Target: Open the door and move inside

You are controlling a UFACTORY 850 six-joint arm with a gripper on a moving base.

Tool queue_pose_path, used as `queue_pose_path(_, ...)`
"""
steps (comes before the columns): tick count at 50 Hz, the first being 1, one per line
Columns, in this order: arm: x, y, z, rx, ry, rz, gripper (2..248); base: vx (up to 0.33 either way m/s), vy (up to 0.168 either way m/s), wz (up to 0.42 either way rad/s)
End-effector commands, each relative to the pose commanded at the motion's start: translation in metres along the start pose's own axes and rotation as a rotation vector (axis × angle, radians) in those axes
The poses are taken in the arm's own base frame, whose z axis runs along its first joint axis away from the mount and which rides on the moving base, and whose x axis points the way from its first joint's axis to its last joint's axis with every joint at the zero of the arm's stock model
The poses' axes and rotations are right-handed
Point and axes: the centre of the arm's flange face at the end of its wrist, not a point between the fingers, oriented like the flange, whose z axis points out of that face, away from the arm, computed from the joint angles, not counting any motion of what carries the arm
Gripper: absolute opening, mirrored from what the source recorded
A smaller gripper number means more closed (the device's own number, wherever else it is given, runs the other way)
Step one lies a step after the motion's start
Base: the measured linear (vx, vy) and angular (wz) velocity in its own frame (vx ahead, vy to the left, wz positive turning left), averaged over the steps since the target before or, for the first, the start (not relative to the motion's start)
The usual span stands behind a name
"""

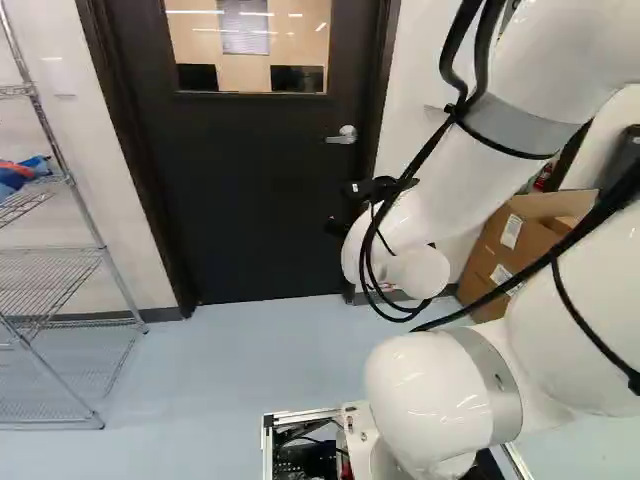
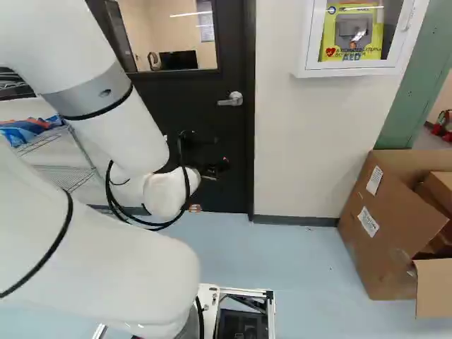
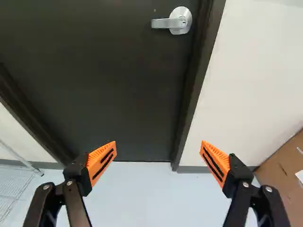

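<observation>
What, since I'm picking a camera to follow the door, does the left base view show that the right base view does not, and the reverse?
Only the left base view: the wire rack's lowest shelf, near the floor, and the door's bottom corner on the rack side.

Only the right base view: the white wall cabinet with its yellow sign, and the green post.

Both: the closed door, its window and lever handle, the cardboard box, the blue bundle and the white arm.
</observation>
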Motion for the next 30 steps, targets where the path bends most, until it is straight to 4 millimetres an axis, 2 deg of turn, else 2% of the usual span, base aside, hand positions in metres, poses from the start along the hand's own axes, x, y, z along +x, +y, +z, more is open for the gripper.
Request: queue_pose_path(30,0.0,0.0,0.0,0.0,0.0,0.0,247,0.113,0.123,-0.3)
